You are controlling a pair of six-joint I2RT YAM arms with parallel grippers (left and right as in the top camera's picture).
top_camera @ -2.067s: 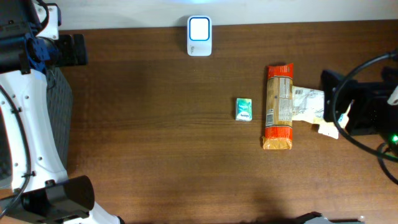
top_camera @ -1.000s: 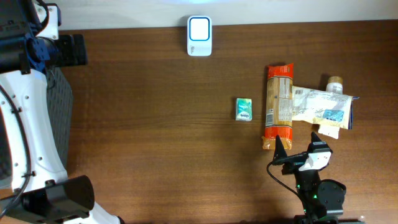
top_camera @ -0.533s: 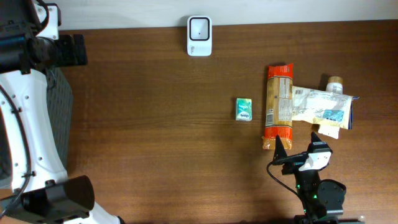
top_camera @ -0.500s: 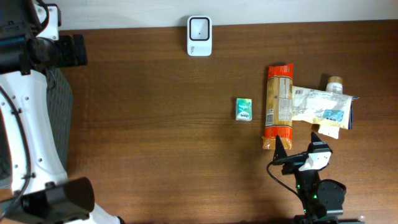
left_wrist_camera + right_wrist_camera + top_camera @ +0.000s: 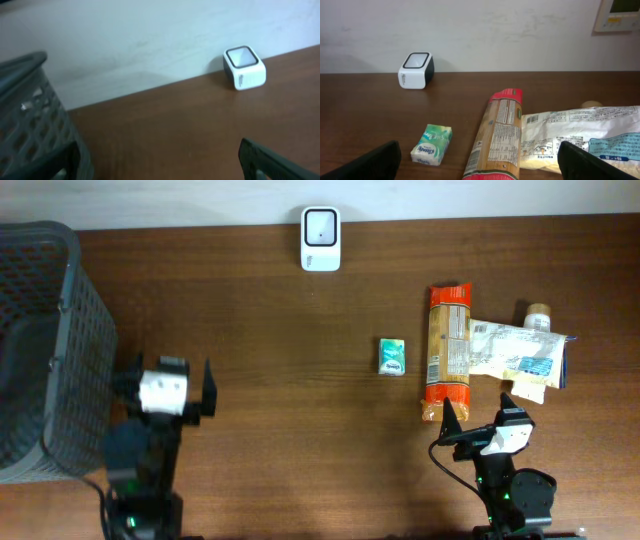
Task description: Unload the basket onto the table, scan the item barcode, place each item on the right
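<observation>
We see the pasta packet lying right of centre on the table, a tissue pack beside it, a bag against it, the scanner at the far edge. Left gripper and right gripper both stand spread, empty.

White scanner stands at the far edge; orange pasta packet lies flat.
</observation>
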